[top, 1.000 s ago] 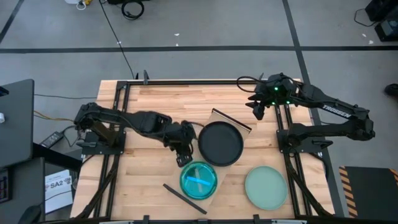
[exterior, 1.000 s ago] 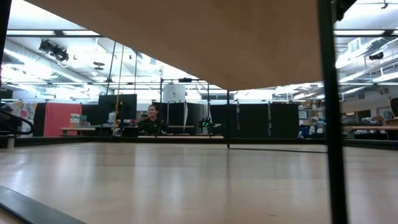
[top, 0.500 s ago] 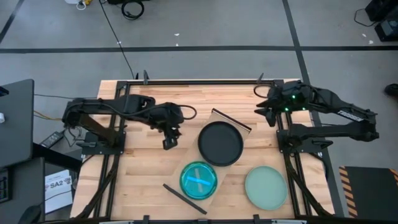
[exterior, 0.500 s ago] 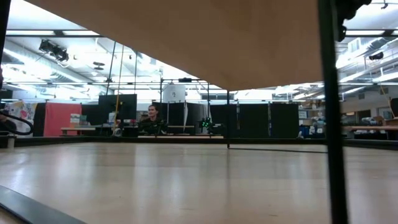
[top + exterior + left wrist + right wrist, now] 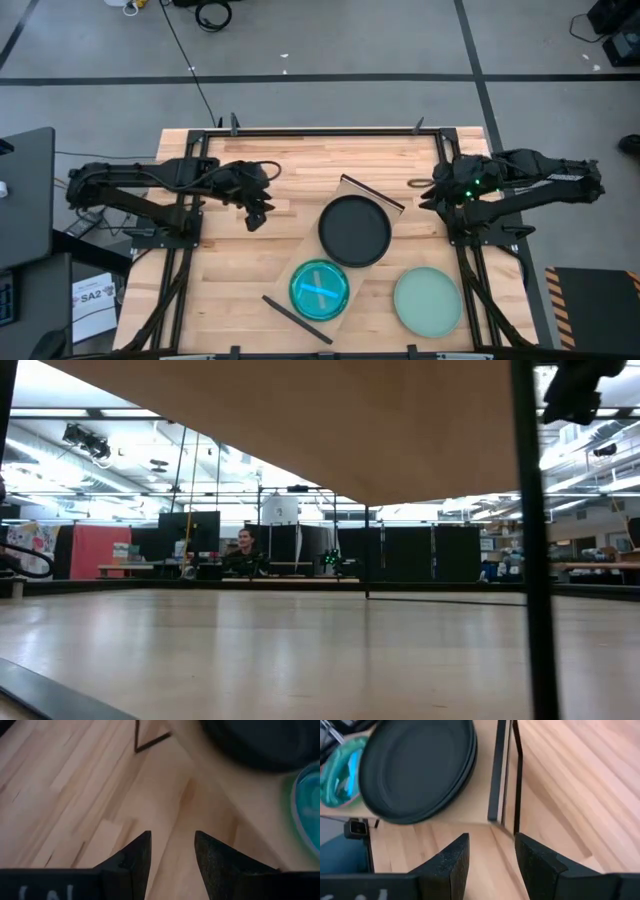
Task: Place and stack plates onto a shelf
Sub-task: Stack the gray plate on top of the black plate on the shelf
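The left gripper (image 5: 254, 219) hangs over the bare planks of the table (image 5: 250, 290), on the left side, with its two dark fingers (image 5: 131, 860) a little apart and nothing between them. The right gripper (image 5: 428, 198) is at the right edge of the table, close to its own stand, and its fingers (image 5: 454, 857) also stand apart and hold nothing. Between the two arms lies the shelf (image 5: 283, 262), a light wooden board that is turned diagonally on the table, with a thin dark strip (image 5: 372, 192) along the far short end and another (image 5: 296, 318) along the near one. On the far part of the shelf rests the black plates stack (image 5: 355, 230); in the right wrist view it seems to be two matte black plates (image 5: 415, 770) one upon the other, large and round with a low rim. Just beside it, on the near part of the board, sits a smaller translucent teal plate (image 5: 319, 289), with a greenish edge under it. The pale mint-green plate (image 5: 427, 300) lies off the shelf, on the table near the front right corner.
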Controlling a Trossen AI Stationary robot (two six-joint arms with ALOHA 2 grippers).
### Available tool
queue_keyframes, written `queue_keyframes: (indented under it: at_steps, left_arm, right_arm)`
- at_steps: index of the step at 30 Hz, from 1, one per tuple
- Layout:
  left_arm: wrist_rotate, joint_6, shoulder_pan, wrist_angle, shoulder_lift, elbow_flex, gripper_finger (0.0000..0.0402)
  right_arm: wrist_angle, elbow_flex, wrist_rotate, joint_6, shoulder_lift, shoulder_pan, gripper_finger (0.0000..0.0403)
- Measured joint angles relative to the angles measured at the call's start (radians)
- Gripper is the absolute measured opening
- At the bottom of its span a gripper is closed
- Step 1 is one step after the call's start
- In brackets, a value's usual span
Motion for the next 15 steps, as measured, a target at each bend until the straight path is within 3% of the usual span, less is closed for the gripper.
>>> queue_keyframes:
  at_steps: [10, 15]
  left_arm:
    - [0.0, -0.001, 0.029, 0.226, -0.144, -0.234, 0.0157]
    - [0.0, -0.001, 0.029, 0.299, -0.169, -0.295, 0.0157]
  right_arm:
    - [-0.011, 0.0, 0.176, 0.161, 0.048, 0.306, 0.0165]
    - [-0.001, -0.033, 0.198, 0.23, 0.116, 0.456, 0.0165]
